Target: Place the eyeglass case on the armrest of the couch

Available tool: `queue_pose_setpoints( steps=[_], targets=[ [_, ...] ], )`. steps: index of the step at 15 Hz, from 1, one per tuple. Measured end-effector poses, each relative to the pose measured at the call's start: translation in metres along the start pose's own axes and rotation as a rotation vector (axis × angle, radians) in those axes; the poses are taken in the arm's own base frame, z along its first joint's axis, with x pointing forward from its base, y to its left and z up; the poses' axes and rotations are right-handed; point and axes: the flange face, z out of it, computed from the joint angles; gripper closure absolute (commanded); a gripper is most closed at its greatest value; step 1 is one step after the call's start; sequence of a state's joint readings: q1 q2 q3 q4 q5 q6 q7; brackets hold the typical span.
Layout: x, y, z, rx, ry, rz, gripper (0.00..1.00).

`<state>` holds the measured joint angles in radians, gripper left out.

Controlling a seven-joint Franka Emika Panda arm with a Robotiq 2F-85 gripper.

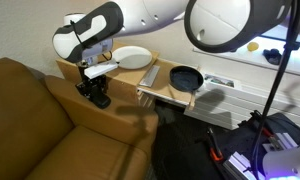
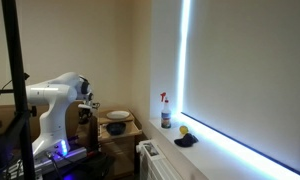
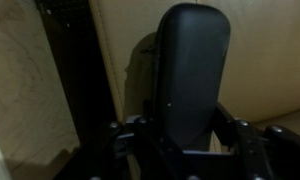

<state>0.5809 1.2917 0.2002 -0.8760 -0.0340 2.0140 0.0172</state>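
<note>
Nearest the lens: the eyeglass case [image 3: 190, 75], black and oblong, stands on end in the wrist view, with its lower part clamped in the pincer [image 3: 185, 145].
Grip: the pincer is more than half open on the case's long sides.
Far left: the couch [image 1: 25, 110], brown leather, fills the left of an exterior view.
Below the arm: the armrest [image 1: 120, 112] offers a broad flat top. The case is low over it, and whether it touches cannot be told.
Further right: the wooden surface [image 1: 150, 88] sits just beside the armrest and carries a white plate [image 1: 136, 56] and a dark pan [image 1: 184, 77].
Step in hand: setting the case down on the armrest.
Doing it well: let the case settle on the leather, keeping to the middle of the flat top and away from the edge toward the surface. An upright case would likely topple once freed, so tilting it toward flat before opening seems wise. Then lift straight up.
</note>
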Motion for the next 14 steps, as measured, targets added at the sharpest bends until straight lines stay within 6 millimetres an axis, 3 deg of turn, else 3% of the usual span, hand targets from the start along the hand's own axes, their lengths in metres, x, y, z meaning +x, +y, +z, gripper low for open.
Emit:
queue_pose_setpoints(
  steps=[2,8,14],
  targets=[
    [0.0,0.0,0.0,0.001,0.0,0.001,0.0],
    [0.002,-0.014,-0.007,0.083,0.007,0.011,0.0],
    [0.005,-0.036,-0.037,0.258,0.025,0.03,0.0]
  ],
)
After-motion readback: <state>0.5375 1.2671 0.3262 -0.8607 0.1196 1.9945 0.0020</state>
